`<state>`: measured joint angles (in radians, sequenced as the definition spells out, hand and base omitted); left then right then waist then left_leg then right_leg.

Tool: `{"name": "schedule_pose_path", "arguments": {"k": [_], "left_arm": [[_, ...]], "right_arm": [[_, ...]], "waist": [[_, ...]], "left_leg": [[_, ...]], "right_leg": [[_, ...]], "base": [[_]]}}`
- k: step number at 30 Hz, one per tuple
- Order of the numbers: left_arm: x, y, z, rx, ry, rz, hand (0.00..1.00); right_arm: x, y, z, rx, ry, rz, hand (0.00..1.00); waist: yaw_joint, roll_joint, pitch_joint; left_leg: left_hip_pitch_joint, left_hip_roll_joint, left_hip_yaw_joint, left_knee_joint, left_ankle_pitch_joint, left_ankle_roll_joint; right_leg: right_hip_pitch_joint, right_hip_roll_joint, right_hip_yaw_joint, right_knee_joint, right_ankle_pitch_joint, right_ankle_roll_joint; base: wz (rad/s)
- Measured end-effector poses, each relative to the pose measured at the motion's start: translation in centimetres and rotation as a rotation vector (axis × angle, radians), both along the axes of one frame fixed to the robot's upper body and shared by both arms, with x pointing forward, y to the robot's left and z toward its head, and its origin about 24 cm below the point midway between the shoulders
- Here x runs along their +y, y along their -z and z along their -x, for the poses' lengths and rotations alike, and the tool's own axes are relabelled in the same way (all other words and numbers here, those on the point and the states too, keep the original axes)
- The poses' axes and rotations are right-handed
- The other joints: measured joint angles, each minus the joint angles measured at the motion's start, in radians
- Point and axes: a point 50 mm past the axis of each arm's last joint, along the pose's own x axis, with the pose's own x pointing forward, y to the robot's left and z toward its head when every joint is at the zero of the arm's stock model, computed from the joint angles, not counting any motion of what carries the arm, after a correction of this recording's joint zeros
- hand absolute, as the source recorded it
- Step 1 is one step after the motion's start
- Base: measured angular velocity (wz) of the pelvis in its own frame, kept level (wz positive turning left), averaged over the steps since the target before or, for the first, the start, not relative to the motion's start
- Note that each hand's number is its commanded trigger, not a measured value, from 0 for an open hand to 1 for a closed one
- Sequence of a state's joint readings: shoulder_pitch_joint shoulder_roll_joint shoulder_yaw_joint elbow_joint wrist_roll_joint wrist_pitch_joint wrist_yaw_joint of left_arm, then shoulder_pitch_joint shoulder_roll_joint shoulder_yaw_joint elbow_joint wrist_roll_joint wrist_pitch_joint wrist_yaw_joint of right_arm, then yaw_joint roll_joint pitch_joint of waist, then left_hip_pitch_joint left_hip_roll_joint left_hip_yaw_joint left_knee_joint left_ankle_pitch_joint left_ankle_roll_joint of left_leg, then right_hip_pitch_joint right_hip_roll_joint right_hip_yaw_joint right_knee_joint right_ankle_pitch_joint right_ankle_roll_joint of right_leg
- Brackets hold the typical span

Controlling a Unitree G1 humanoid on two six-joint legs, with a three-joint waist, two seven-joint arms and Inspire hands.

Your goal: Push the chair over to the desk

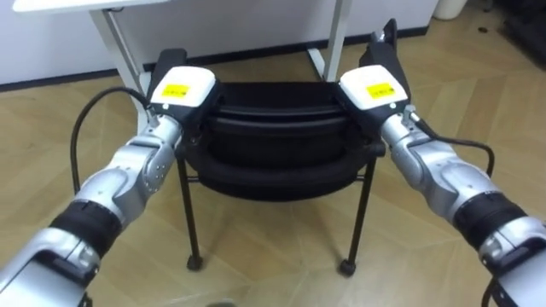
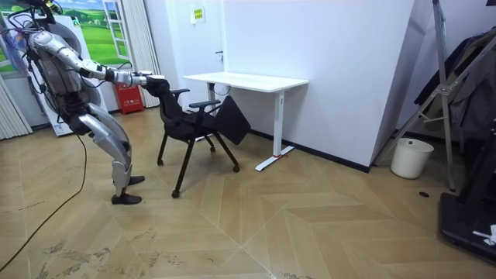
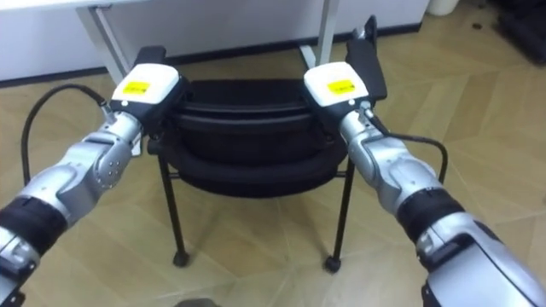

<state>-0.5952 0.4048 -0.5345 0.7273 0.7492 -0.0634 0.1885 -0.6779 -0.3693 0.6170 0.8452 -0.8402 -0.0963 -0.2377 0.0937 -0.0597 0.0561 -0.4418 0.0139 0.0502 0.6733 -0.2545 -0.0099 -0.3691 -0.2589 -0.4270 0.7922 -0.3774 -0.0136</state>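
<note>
The desk is cut off above, behind the chair.

No legible text anywhere. Yellow rectangular sticker w/ dark print sits mid-back of the left hand. Matching yellow sticker is on the back of the right hand. Print too small to read on both. Room view: small yellow paper sign near the top edge of the white wall, marks on it unreadable.
</note>
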Motion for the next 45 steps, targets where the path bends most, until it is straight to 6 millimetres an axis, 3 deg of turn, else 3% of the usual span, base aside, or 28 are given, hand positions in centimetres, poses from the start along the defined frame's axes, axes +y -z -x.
{"name": "schedule_pose_path", "arguments": {"k": [1, 2, 3, 4, 5, 6, 7, 8, 9, 10, 11, 12, 15, 16, 19, 20, 23, 26, 30, 34, 38, 43, 45], "left_arm": [[0.1, 0.3, 0.2, 0.007, -0.002, -0.001, 1.00], [0.3, 0.6, 0.5, 0.018, -0.003, -0.006, 1.00], [0.3, 1.0, 0.7, 0.027, 0.000, -0.008, 1.00], [0.4, 1.0, 0.7, 0.029, 0.002, -0.009, 1.00], [0.3, 1.2, 0.8, 0.035, 0.001, -0.009, 1.00], [0.1, 1.2, 0.8, 0.041, 0.002, -0.003, 1.00], [0.1, 1.5, 1.0, 0.050, 0.002, 0.000, 1.00], [0.1, 1.6, 1.1, 0.053, -0.001, 0.011, 1.00], [0.0, 1.2, 0.9, 0.046, 0.000, 0.020, 1.00], [0.2, 1.0, 0.8, 0.039, 0.000, 0.012, 1.00], [0.2, 0.7, 0.6, 0.029, 0.005, 0.003, 1.00], [0.1, 0.1, 0.4, 0.010, 0.019, -0.007, 1.00], [0.2, -0.9, -0.2, -0.015, 0.017, -0.008, 1.00], [0.2, -1.0, -0.2, -0.017, 0.016, -0.010, 1.00], [0.0, -1.5, -0.5, -0.029, 0.016, -0.010, 1.00], [0.1, -1.6, -0.6, -0.034, 0.013, -0.010, 1.00], [0.3, -1.8, -0.7, -0.040, 0.015, -0.023, 1.00], [0.3, -1.9, -0.7, -0.041, 0.020, -0.029, 1.00], [0.2, -2.3, -0.8, -0.058, 0.024, -0.024, 1.00], [0.4, -2.5, -0.8, -0.062, 0.018, -0.023, 1.00], [0.7, -2.9, -0.9, -0.078, 0.017, -0.026, 1.00], [0.7, -3.2, -0.9, -0.092, 0.011, -0.025, 1.00], [0.7, -3.3, -0.9, -0.096, 0.009, -0.022, 1.00]], "right_arm": [[0.0, 0.1, 0.0, 0.002, -0.001, 0.005, 1.00], [0.1, 0.4, 0.1, 0.013, -0.003, 0.008, 1.00], [0.1, 0.8, 0.3, 0.027, -0.005, 0.017, 1.00], [0.2, 1.0, 0.4, 0.034, -0.008, 0.010, 1.00], [0.2, 1.2, 0.6, 0.047, -0.005, -0.007, 1.00], [0.0, 1.8, 1.0, 0.073, 0.007, -0.013, 1.00], [-0.1, 1.9, 1.0, 0.083, 0.008, -0.009, 1.00], [-0.2, 1.6, 0.8, 0.077, 0.005, 0.009, 1.00], [0.0, 0.9, 0.4, 0.051, -0.003, 0.008, 1.00], [0.0, 0.8, 0.3, 0.047, -0.001, 0.004, 1.00], [-0.2, 0.8, 0.3, 0.047, 0.007, -0.006, 1.00], [-0.1, 0.7, 0.3, 0.043, 0.008, -0.018, 1.00], [-0.2, -0.2, -0.3, -0.003, 0.015, -0.020, 1.00], [-0.2, -0.3, -0.3, -0.010, 0.015, -0.021, 1.00], [0.0, -0.5, -0.5, -0.033, 0.018, -0.026, 1.00], [0.0, -0.6, -0.5, -0.044, 0.018, -0.027, 1.00], [0.3, -0.4, -0.4, -0.040, 0.017, -0.034, 1.00], [0.3, -0.2, -0.3, -0.038, 0.017, -0.037, 1.00], [0.3, -0.8, -0.4, -0.060, 0.011, -0.037, 1.00], [0.4, -1.0, -0.5, -0.069, 0.006, -0.036, 1.00], [0.6, -1.3, -0.6, -0.076, -0.002, -0.039, 1.00], [0.7, -1.7, -0.8, -0.087, -0.004, -0.037, 1.00], [0.7, -1.8, -0.9, -0.090, -0.003, -0.036, 1.00]], "waist": [[0.000, -0.001, -0.0039], [-0.001, 0.008, -0.0152], [-0.010, 0.007, -0.0167], [-0.019, -0.006, -0.0132], [-0.053, -0.023, -0.0099], [-0.078, -0.028, -0.0295], [-0.069, -0.020, -0.0423], [-0.034, 0.012, -0.0494], [-0.016, 0.018, -0.0117], [-0.018, 0.016, -0.0034], [-0.035, 0.001, 0.0032], [-0.029, 0.007, -0.0046], [-0.002, 0.029, 0.0082], [-0.001, 0.032, 0.0071], [0.025, 0.036, 0.0092], [0.030, 0.045, 0.0144], [0.019, 0.031, 0.0089], [0.018, 0.037, 0.0114], [0.017, 0.032, 0.0078], [0.022, 0.028, 0.0086], [0.022, 0.003, 0.0167], [0.024, -0.004, 0.0147], [0.026, -0.003, 0.0148]], "left_leg": [[0.003, -0.003, -0.001, -0.008, -0.005, 0.008], [0.020, -0.006, 0.001, -0.034, -0.009, 0.015], [0.036, -0.004, 0.012, -0.037, -0.010, 0.016], [0.041, -0.010, 0.023, -0.019, -0.012, 0.019], [0.041, -0.011, 0.044, 0.050, -0.018, 0.027], [0.029, -0.014, 0.047, 0.103, -0.037, 0.030], [0.023, -0.008, 0.052, 0.109, -0.043, 0.032], [0.016, 0.010, 0.053, 0.098, -0.051, 0.035], [0.029, 0.009, 0.060, 0.101, -0.054, 0.040], [0.030, 0.010, 0.064, 0.110, -0.058, 0.046], [0.019, 0.009, 0.054, 0.136, -0.066, 0.047], [-0.001, 0.012, 0.046, 0.155, -0.072, 0.043], [-0.034, 0.006, 0.016, 0.159, -0.073, 0.041], [-0.041, 0.007, 0.011, 0.156, -0.073, 0.041], [-0.052, 0.003, -0.010, 0.123, -0.062, 0.023], [-0.054, -0.008, -0.037, 0.111, -0.046, 0.018], [-0.048, -0.010, -0.048, 0.052, 0.024, 0.025], [-0.033, -0.012, -0.064, 0.011, 0.055, 0.033], [-0.028, -0.028, -0.075, -0.065, 0.098, 0.042], [-0.017, -0.030, -0.076, -0.106, 0.121, 0.036], [0.013, -0.044, -0.079, -0.171, 0.153, 0.023], [0.018, -0.043, -0.084, -0.208, 0.171, 0.014], [0.019, -0.040, -0.093, -0.209, 0.174, 0.015]], "right_leg": [[0.003, 0.000, -0.001, -0.010, 0.002, 0.014], [0.023, -0.001, -0.009, -0.034, 0.015, 0.046], [0.035, -0.018, -0.005, 0.013, 0.014, 0.081], [0.035, -0.039, 0.022, 0.086, 0.009, 0.072], [0.028, -0.063, 0.091, 0.195, -0.011, 0.064], [0.018, -0.042, 0.143, 0.225, -0.041, 0.134], [0.017, -0.026, 0.156, 0.204, -0.057, 0.162], [0.021, -0.002, 0.165, 0.167, -0.059, 0.159], [0.019, -0.019, 0.174, 0.224, -0.017, 0.095], [0.018, -0.033, 0.171, 0.250, -0.011, 0.084], [0.011, -0.047, 0.155, 0.276, 0.006, 0.065], [-0.003, -0.042, 0.150, 0.277, 0.009, 0.068], [-0.014, -0.010, 0.151, 0.225, 0.009, 0.067], [-0.012, 0.001, 0.150, 0.204, 0.008, 0.065], [0.019, 0.047, 0.146, 0.057, -0.022, 0.013], [0.034, 0.053, 0.130, 0.028, -0.019, 0.017], [0.043, 0.047, 0.089, -0.020, -0.011, 0.016], [0.071, 0.063, 0.069, -0.071, 0.012, 0.020], [0.076, 0.070, 0.066, -0.125, 0.044, 0.024], [0.082, 0.070, 0.059, -0.153, 0.053, 0.022], [0.094, 0.069, 0.052, -0.177, 0.056, 0.017], [0.095, 0.070, 0.038, -0.193, 0.063, 0.006], [0.104, 0.083, 0.029, -0.203, 0.065, -0.001]], "base": [[-0.09], [0.00], [0.13], [0.64], [0.93], [0.72], [-0.20], [-0.78], [-0.62], [0.13], [0.43], [0.29], [-0.17], [0.06], [-0.16], [0.09], [0.31], [0.14], [0.12], [0.05], [0.07], [0.07], [0.08]]}}
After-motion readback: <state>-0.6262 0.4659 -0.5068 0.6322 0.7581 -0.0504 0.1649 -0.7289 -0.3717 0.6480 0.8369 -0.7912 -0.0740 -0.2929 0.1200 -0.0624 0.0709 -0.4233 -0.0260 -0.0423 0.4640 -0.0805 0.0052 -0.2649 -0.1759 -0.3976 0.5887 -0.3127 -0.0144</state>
